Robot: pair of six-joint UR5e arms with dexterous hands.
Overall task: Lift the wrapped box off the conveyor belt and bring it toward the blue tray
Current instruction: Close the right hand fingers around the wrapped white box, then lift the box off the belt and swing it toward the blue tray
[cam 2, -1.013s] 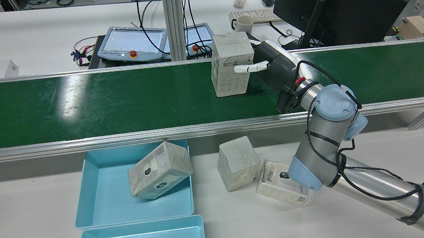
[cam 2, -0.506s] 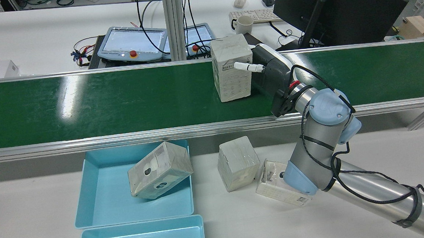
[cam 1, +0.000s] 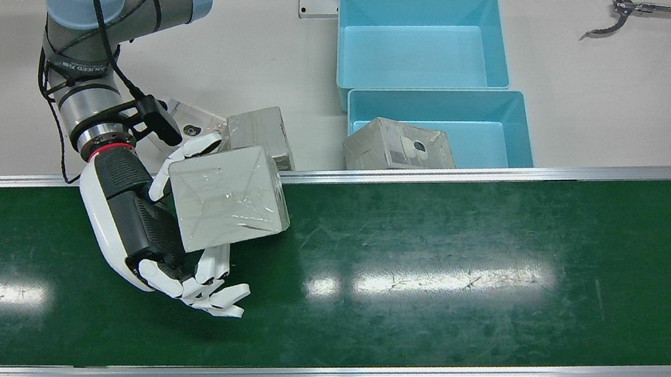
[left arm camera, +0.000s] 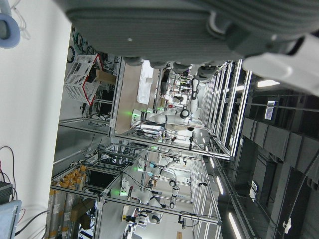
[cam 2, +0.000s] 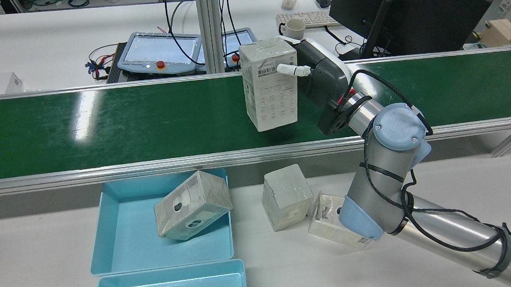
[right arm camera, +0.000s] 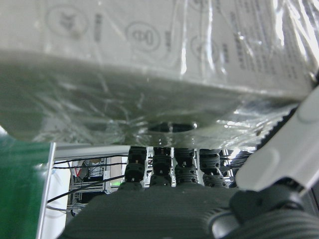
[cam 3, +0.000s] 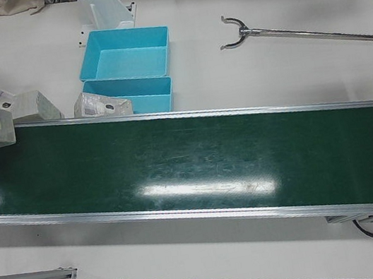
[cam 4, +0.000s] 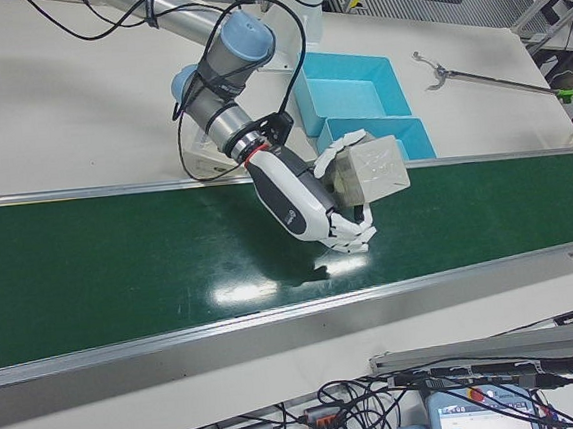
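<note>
In the front view, I have the right hand (cam 1: 145,227) clamped on the wrapped box (cam 1: 227,196), fingers on its near and far sides, above the green conveyor belt (cam 1: 450,244). The blue tray (cam 1: 502,123) sits to the right on the white surface (cam 1: 629,104), already holding one wrapped package (cam 1: 397,146); a second blue tray (cam 1: 419,36) lies behind it.

From the rear view, the change is clear: a second ago the wrapped box (cam 2: 270,87) stood on the belt with my hand closing on its side; now its base hangs clear of the belt, tilted slightly and shifted left toward the tray side. So the pick looks done and the carry is what remains. Two other wrapped packages (cam 2: 286,197) rest on the surface between belt and arm.

The left-front view catches only the box's corner at the left edge.

The right-front view shows a shadow under the lifted hand.

The right hand view is filled with the box's wrapped face against the palm.

The left hand view shows no object; the left hand stands open and still.
</note>
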